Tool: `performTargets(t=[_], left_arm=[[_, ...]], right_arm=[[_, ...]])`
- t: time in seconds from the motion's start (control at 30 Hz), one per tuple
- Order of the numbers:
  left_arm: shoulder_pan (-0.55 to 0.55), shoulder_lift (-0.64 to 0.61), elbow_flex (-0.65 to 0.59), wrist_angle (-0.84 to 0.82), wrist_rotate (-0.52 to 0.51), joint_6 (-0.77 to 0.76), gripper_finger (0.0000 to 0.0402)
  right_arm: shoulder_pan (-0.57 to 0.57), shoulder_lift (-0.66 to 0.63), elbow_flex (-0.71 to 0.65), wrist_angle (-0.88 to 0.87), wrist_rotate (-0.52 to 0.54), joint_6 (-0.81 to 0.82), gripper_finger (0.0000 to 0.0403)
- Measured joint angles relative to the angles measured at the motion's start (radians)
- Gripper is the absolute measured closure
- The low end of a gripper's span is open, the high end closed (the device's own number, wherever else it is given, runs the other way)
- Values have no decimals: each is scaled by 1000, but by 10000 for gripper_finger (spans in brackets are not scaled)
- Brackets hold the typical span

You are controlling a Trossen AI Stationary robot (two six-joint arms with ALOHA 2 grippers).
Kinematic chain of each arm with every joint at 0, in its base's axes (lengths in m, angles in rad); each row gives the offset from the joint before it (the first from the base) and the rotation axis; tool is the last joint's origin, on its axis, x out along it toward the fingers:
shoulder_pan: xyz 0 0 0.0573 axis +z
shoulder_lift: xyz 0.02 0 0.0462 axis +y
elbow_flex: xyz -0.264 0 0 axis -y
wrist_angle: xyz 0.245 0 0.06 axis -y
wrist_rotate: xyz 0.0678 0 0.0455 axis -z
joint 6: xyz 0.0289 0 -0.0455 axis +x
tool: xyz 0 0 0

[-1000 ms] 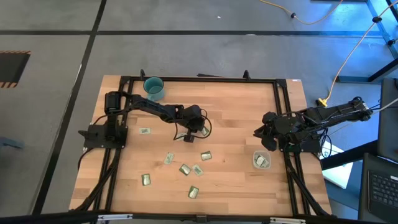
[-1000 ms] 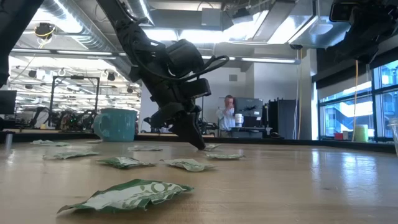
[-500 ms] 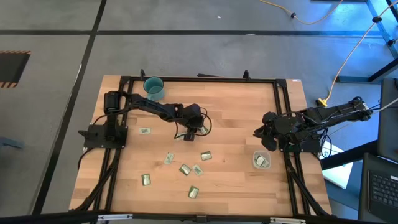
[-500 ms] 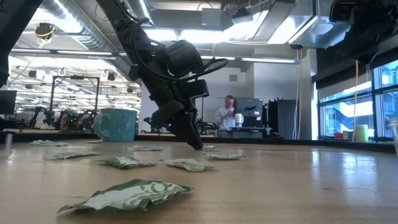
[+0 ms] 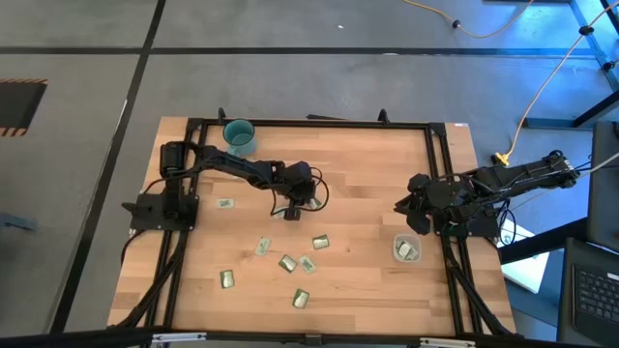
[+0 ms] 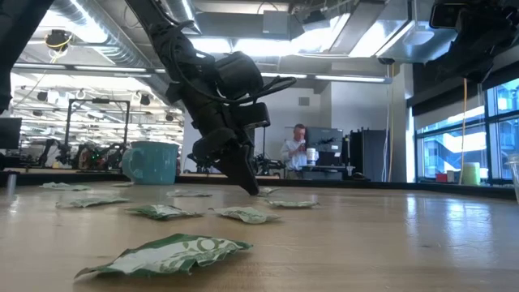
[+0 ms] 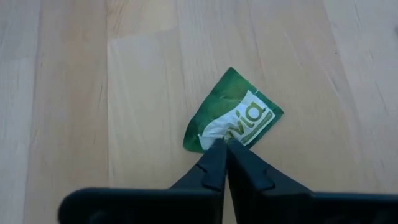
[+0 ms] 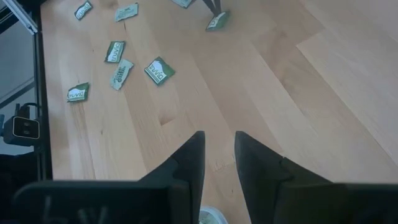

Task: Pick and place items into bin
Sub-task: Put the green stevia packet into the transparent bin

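Left tool: fingers closed together, tips pinching the edge of one green packet that lies on the wooden surface. In the high view this tool sits at mid-surface, pointing down, its arm reaching in from the left side.

Right tool: fingers slightly apart, holding nothing and touching nothing. It hangs above the right edge of the surface, just beside the clear cup.

Clear cup: stands near the right edge, upright, with at least one packet inside; an exact count cannot be made.

Teal mug: stands at the far left corner, upright. Contents cannot be seen.

Loose packets: scattered flat on the surface nearer the front, well apart from the cup; one more lies alone toward the left. In the low view, a crumpled green packet lies closest to the camera.

A person stands in the room beyond the surface.
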Motion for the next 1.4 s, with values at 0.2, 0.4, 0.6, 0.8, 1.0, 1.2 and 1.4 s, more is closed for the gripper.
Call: performTargets(t=[0.2,0.4,0.6,0.8,1.0,1.2,1.4], left_arm=[[-2,-47,-6,-28,11,17,399],[-4,-167,-8,6,-7,18,399],[-20,-211,-9,192,-82,20,399],[-51,-212,-7,348,-151,97,398],[-100,-212,-6,419,-239,164,398],[-139,-213,-5,466,-365,192,398],[-157,-213,-5,516,-425,196,398]], right_arm=[[0,0,0,1,0,0,311],[0,38,0,132,55,-59,311],[-13,148,0,375,146,-103,309],[-70,257,0,468,146,-107,265],[-140,326,0,618,147,-82,195],[-180,400,0,749,146,-100,174],[-207,461,0,800,141,-97,173]])
